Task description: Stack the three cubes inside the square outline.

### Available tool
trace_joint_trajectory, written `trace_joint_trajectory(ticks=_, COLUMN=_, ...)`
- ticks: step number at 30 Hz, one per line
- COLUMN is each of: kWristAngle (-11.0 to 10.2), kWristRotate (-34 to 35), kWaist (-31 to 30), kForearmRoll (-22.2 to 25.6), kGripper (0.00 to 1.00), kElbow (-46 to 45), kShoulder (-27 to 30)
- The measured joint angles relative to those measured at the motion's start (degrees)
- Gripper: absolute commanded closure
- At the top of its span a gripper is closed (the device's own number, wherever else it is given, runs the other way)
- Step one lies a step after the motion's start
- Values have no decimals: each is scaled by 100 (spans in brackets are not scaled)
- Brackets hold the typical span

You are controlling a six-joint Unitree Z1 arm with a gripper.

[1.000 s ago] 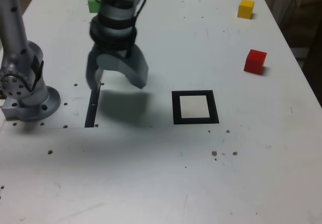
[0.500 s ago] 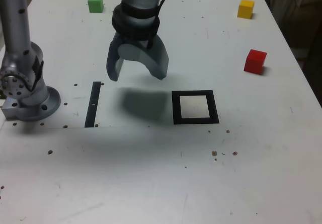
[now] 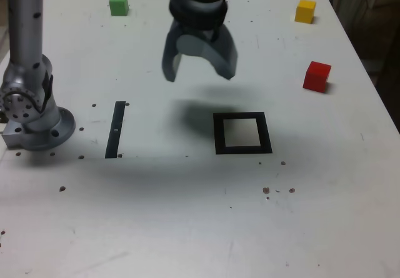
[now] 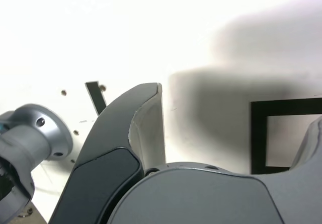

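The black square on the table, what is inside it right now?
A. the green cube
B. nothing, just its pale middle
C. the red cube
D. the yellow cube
B: the square outline shows only its bare pale centre, while the red cube, the yellow cube and the green cube all sit apart from it on the table.

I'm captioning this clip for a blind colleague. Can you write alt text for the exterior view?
An open, empty gripper hangs above a white table, just behind the empty black square outline. A green cube, a yellow cube and a red cube sit apart near the far and right edges.
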State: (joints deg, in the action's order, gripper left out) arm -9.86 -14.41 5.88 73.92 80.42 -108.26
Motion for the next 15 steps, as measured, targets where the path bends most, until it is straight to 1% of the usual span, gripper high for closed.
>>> trace_joint_trajectory(ticks=5, kWristAngle=-57, kWristRotate=-313, kWaist=131, kForearmRoll=81, kGripper=1, kElbow=429, kShoulder=-288)
trace_joint_trajectory(ticks=15, kWristAngle=-152, kWristRotate=-677, kWaist=200, kForearmRoll=194, kGripper=1, kElbow=1190, kShoulder=-799)
